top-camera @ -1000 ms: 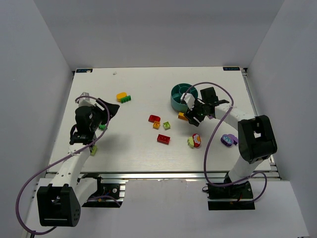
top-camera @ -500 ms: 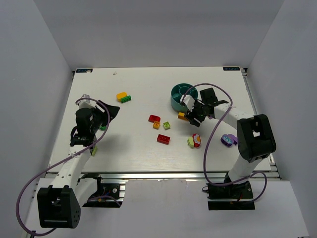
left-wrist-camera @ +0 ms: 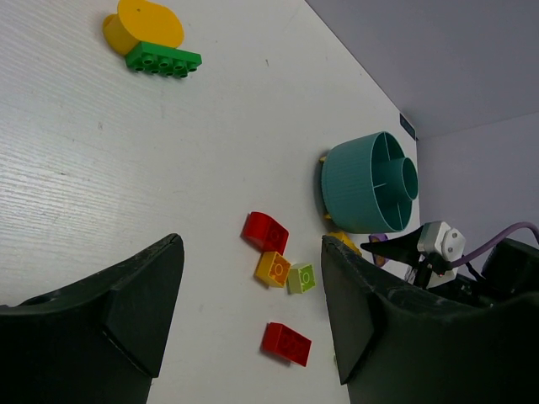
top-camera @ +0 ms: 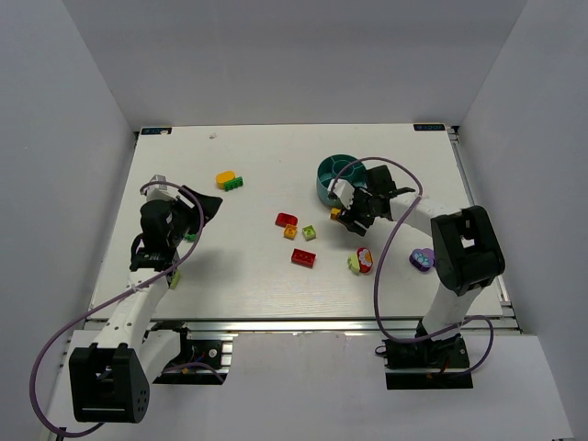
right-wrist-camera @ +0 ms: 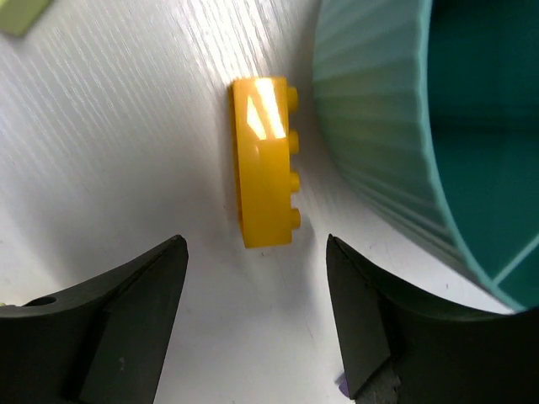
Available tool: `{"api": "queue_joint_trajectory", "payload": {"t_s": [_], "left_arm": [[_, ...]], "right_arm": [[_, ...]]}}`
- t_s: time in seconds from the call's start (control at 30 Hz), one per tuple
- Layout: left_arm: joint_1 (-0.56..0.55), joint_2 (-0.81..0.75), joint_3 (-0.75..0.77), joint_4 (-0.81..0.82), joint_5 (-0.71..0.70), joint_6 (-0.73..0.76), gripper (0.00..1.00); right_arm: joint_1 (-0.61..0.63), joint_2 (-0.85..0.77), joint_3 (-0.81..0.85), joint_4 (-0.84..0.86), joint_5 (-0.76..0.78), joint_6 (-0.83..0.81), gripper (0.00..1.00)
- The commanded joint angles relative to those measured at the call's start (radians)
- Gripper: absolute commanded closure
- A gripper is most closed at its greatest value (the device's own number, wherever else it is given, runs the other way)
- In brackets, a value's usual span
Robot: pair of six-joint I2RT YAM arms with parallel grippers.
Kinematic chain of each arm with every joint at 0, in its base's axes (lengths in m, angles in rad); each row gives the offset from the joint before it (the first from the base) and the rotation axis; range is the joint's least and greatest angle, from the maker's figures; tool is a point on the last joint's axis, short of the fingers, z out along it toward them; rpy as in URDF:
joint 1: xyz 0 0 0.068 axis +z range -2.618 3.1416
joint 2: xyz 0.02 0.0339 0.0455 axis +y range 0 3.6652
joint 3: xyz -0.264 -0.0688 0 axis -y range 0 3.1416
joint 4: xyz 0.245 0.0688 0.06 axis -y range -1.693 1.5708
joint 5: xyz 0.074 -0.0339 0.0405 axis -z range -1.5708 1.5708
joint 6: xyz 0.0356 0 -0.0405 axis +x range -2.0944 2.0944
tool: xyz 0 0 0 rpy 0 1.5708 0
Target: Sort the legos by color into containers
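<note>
**Sorting table, current contents**

- Table: white, wood-grain top.
- Teal divided bowl: on the far half, a little right of centre. Wedge compartments surround a central cup.
- Yellow brick: on its side, just beside the bowl's near wall, studs facing the wall.
- Right gripper: over the yellow brick with its jaws spread wide, holding nothing. The brick lies between the fingers, untouched.
- Left gripper: near the left edge with its jaws spread wide, empty.
- Yellow rounded piece, with a long green brick touching it: far half, left of centre.
- Centre group:
  - curved red brick
  - orange brick
  - lime brick
  - flat red brick, set nearer the front edge
- Red piece and pale lime piece: touching each other, on the near side of the right gripper.
- Purple piece: near the right edge, beside the right arm.
- Small green brick and second lime brick: beside the left arm, near the left edge.
</note>
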Motion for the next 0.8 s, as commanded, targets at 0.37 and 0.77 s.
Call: {"api": "queue_joint_trajectory", "payload": {"t_s": [0.37, 0.77], "left_arm": [[-0.003, -0.004, 0.002, 0.025, 0.008, -0.005, 0.25], [-0.005, 0.005, -0.003, 0.054, 0.040, -0.008, 0.25]], "right_arm": [[0.042, 0.063, 0.077, 0.049, -0.040, -0.030, 0.48], [0.046, -0.044, 0.054, -0.011, -0.178, -0.046, 0.94]]}}
